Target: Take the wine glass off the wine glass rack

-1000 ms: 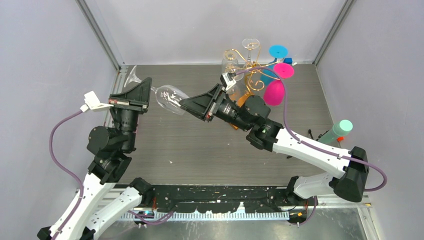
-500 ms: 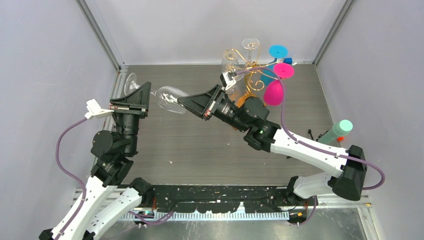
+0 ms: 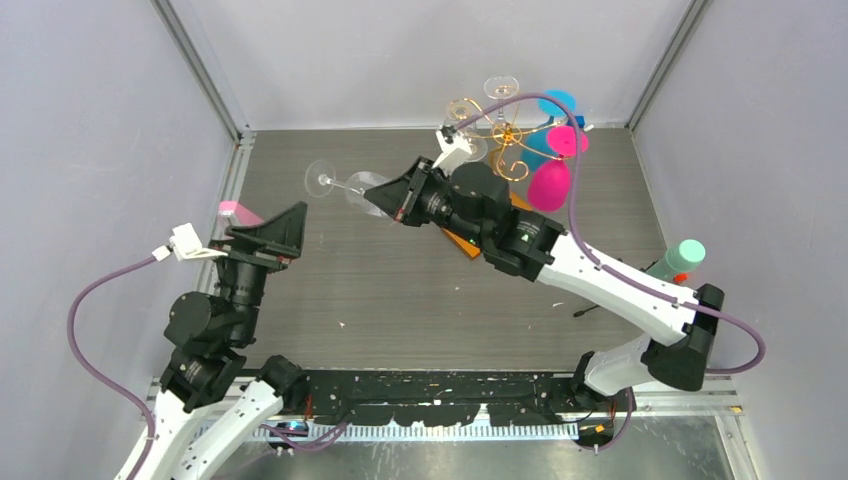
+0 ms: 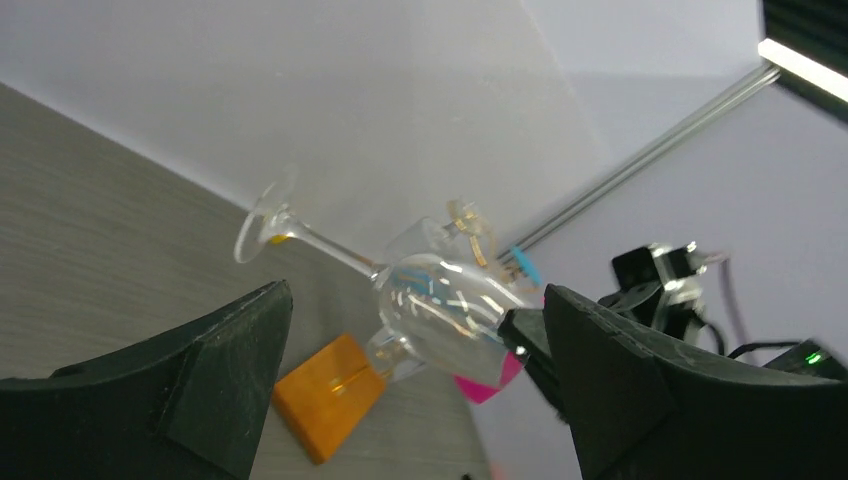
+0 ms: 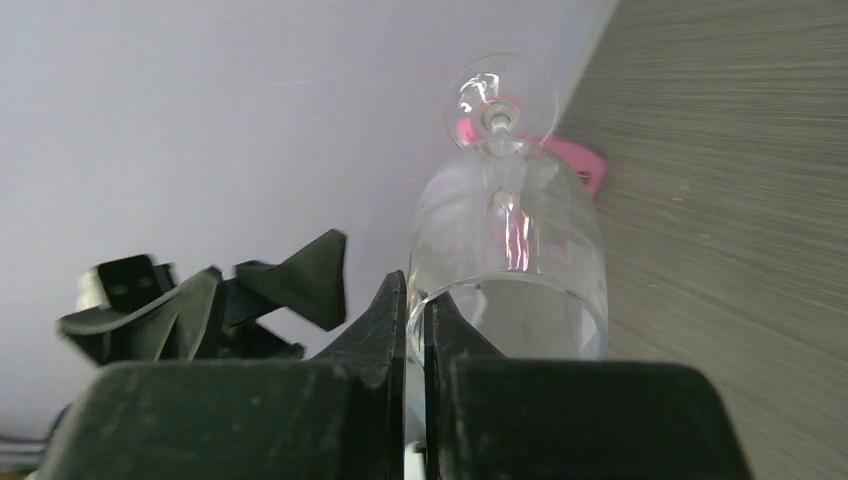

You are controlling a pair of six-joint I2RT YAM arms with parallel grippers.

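Observation:
A clear wine glass (image 3: 362,189) hangs on its side in the air, its foot (image 3: 320,178) pointing left. My right gripper (image 3: 388,198) is shut on the glass's rim; in the right wrist view the rim (image 5: 510,300) is pinched between the two fingers of that gripper (image 5: 416,305). My left gripper (image 3: 272,225) stands wide open nearer the front, apart from the glass. In the left wrist view the glass (image 4: 445,305) lies beyond that gripper (image 4: 416,295), not between its fingers. The wine glass rack (image 3: 510,140) of gold wire stands at the back, its orange base (image 4: 325,395) partly hidden by my right arm.
On the rack hang a pink glass (image 3: 548,185), a blue glass (image 3: 556,100) and a clear glass (image 3: 502,88). A teal bottle (image 3: 680,258) stands at the right edge. A small pink object (image 3: 232,210) lies at the left, by the wall rail.
My left gripper let go of the glass, opened wide and drew back toward the front. My right gripper shut on the rim and held the glass.

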